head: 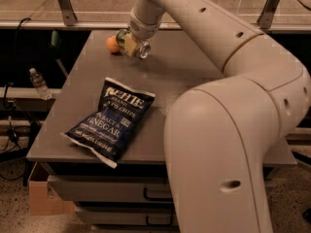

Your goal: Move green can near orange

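Chip bag [112,120]: dark blue, crinkled glossy film, white lettering reads "KETTLE" at the top and "VINEGAR" lower down. It lies flat toward the 7 o'clock part of the grey matte table [170,76]. Gripper [130,41] is at 12 o'clock from the bag, near the table's far edge, fingers clamped on the green can [141,50]. Can is held tilted on its side, shiny silver end facing 4 o'clock; no label legible. Orange [112,44], round and matte, sits just beside the can at its 9 o'clock; contact cannot be judged. Arm [233,144] shell is smooth cream plastic.
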### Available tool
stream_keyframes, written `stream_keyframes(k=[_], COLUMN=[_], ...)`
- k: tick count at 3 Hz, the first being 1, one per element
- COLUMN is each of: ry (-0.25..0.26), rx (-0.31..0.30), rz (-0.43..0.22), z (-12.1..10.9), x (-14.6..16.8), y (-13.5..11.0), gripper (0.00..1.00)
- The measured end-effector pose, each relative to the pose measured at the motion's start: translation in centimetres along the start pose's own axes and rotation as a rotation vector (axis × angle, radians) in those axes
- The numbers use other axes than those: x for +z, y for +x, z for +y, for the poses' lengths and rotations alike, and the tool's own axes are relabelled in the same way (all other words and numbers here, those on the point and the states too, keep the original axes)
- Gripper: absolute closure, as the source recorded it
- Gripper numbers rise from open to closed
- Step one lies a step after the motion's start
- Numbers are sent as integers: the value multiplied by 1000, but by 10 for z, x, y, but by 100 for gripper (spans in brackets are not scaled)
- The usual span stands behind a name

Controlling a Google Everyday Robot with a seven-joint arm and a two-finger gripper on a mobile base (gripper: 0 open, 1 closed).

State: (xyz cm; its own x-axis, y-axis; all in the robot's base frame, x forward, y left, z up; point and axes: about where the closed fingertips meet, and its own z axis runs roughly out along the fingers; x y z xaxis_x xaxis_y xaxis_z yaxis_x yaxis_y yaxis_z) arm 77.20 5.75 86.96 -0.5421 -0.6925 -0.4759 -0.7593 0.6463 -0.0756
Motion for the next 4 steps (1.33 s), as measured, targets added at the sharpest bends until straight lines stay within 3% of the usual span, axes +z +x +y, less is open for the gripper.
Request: stream_keyframes(k=[1, 2, 3, 4], ry=[10, 13, 12, 13], rx=[24, 45, 52, 53], rz=[18, 31, 46, 54], z=[-11, -20, -23, -24], x=[11, 17, 23, 25], y=[3, 8, 10, 12], gripper=[100, 83, 52, 28])
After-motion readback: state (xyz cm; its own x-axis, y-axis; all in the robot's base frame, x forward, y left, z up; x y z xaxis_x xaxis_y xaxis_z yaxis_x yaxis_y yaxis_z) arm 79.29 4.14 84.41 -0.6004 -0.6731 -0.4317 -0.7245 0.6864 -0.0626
